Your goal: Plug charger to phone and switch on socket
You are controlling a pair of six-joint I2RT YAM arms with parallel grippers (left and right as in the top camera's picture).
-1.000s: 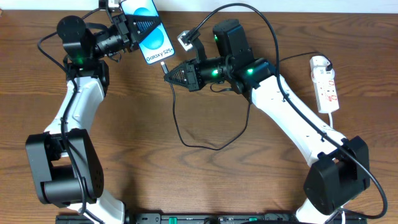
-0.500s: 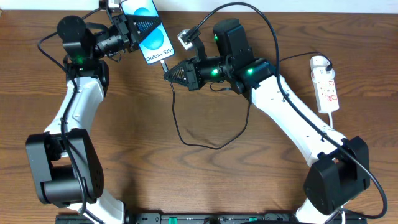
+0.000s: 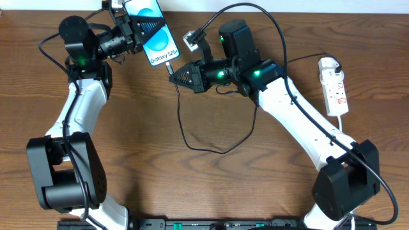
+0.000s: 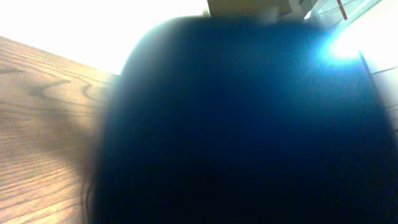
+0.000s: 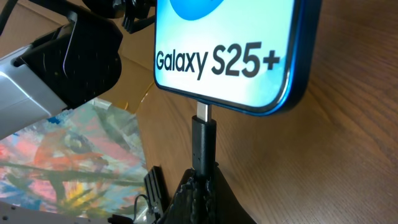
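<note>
Basically no change vs a sec ago: L gripper (image 3: 148, 25) clamped on phone (image 3: 160, 46), R gripper (image 3: 174, 75) clenched on charger (image 5: 203, 140) plug. Tip at port, metal showing, prob not fully seated. Socket (image 3: 335, 86) untouched, far right.

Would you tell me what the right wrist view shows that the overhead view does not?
Only the right wrist view shows up close the bare metal on the tip of the charger at the port of the phone. Only the overhead shows the socket lying far right and the cable's slack loop. Both show the right gripper pinching the plug at the phone's lower edge.
</note>
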